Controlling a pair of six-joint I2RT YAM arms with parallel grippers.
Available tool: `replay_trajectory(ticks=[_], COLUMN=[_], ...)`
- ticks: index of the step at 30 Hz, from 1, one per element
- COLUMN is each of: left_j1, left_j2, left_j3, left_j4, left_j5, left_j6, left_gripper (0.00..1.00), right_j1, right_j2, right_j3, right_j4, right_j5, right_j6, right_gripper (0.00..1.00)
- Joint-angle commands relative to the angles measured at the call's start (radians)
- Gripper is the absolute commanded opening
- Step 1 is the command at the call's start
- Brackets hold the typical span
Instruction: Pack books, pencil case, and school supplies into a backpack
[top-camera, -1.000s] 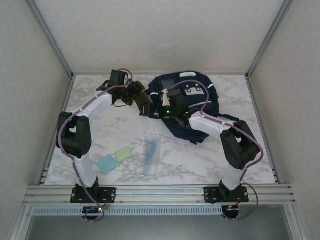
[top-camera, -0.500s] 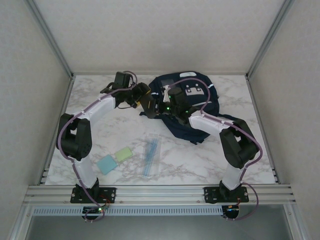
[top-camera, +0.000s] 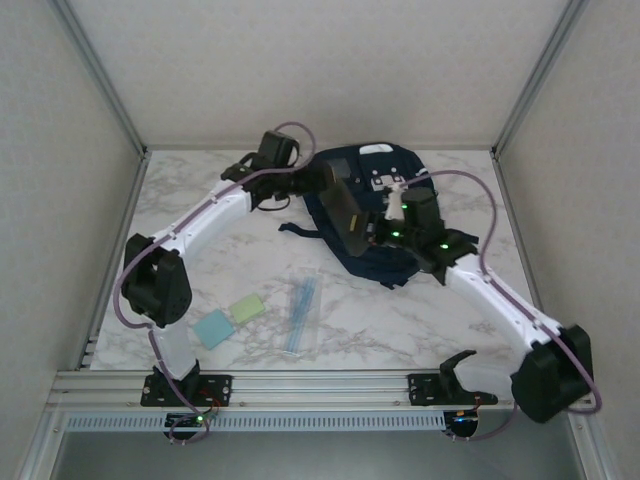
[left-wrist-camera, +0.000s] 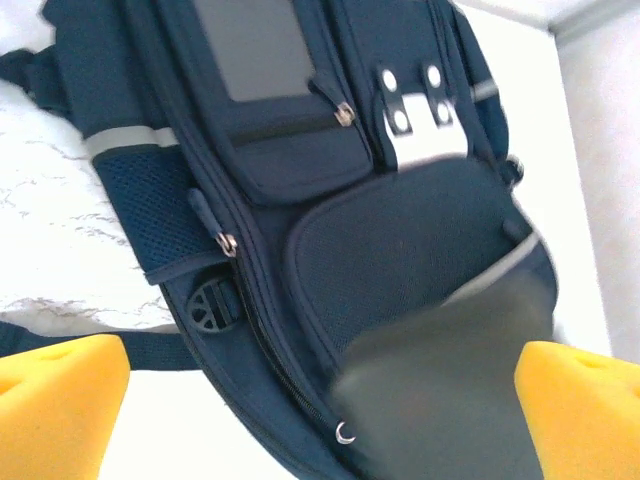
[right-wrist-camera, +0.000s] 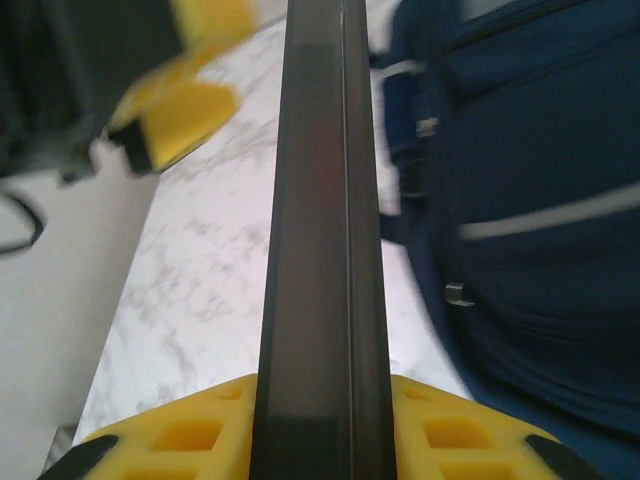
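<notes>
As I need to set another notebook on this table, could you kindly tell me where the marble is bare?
Bare marble lies between the clear pen pouch and the right arm; another patch sits between the left arm and the backpack. It is crowded at the backpack and around the blue pad and green pad.

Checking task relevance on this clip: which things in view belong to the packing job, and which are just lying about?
Part of the job:
backpack
dark flat panel, clamped in the right jaws, likely a book
pale blue pad
pale green pad
clear pen pouch

Just there:
marble table
metal rail
Both are fixtures rather than clutter.
</notes>
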Motion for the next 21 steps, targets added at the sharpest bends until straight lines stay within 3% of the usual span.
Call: replay_trajectory(ticks=[1, 6, 12, 21], left_j1=[-0.052, -0.149, -0.215, -0.250], left_j2=[0.035, 0.133, 0.259, 0.410], left_j3=[0.042, 0.132, 0.248, 0.375], left_j4=[-0.098, -0.139, -0.196, -0.266], left_j5=[-0.098, -0.155, -0.152, -0.124], left_j6=[0.251, 0.459, 0.598, 0.684], left_gripper=[0.97, 0.96, 0.94, 0.90], right_j1=[-0.130, -0.293, -0.444, -0.511], right_j2=[-0.109, -0.192, -0.227, -0.255], right_j3=[-0.005, -0.007, -0.033, -0.060], right_j4=[-0.185, -0.299, -0.309, -0.301], right_j5=[0.077, 0.062, -0.027, -0.103], right_j6=[0.003, -0.032, -0.025, -0.010], right_gripper=[0.16, 0.16, 0.15, 0.14])
